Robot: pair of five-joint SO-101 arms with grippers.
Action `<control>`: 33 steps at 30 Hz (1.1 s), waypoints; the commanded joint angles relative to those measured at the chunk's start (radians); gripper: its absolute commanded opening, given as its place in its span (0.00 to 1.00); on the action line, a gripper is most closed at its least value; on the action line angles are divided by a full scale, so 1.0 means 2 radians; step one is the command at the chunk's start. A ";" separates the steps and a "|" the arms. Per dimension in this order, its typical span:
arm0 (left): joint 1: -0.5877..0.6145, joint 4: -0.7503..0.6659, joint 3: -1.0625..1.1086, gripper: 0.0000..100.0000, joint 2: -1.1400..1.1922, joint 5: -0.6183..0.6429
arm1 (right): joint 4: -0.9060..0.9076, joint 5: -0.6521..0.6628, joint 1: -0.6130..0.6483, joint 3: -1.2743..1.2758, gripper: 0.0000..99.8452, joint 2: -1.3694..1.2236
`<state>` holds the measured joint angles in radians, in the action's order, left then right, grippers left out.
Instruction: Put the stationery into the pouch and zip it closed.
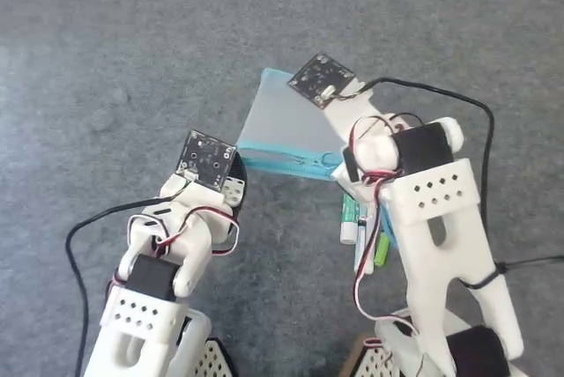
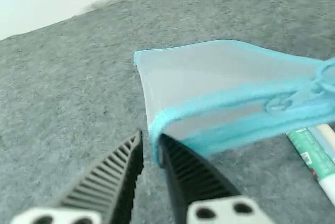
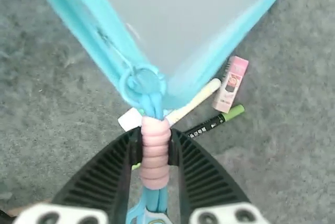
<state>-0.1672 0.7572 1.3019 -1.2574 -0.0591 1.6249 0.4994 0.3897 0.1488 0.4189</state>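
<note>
Zip edge (image 1: 282,164) of the pouch (image 1: 282,121) spans the gap between the two arms, one end at each claw, and the coming move turns on that line. We find the right gripper (image 3: 155,136) pressed together on the pink pull (image 3: 155,153), at the end nearer the stationery (image 1: 361,227). The stationery lies on the grey mat (image 1: 106,86) beside and partly under the pouch (none of it is inside, as far as we can judge). The left gripper (image 2: 150,143) sits at the opposite end, jaws parted by a narrow slot, with the corner of the pouch at that slot against one finger. We see no firm pinch there.
</note>
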 commanded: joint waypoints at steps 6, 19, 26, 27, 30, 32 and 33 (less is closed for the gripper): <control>0.005 -0.013 -0.003 0.13 0.002 0.005 | -0.002 0.001 0.033 -0.005 0.01 0.026; 0.005 -0.015 0.003 0.01 -0.001 -0.009 | -0.002 0.002 0.030 -0.005 0.01 0.026; 0.028 -0.010 0.005 0.01 -0.001 0.005 | -0.008 0.022 -0.027 -0.004 0.01 0.024; 0.039 -0.009 0.004 0.01 -0.001 0.009 | -0.008 0.028 -0.043 -0.004 0.01 0.023; 0.050 -0.009 0.004 0.01 -0.001 0.008 | -0.020 0.033 -0.073 -0.004 0.01 0.020; 0.050 -0.008 0.005 0.01 -0.001 0.008 | -0.022 0.035 -0.076 -0.004 0.01 0.020; 0.050 -0.008 0.005 0.01 0.000 0.008 | -0.020 0.035 -0.076 -0.004 0.01 0.020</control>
<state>-0.0982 0.7572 1.3249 -1.2574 -0.0529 1.5988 0.5547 0.2777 0.1488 0.4189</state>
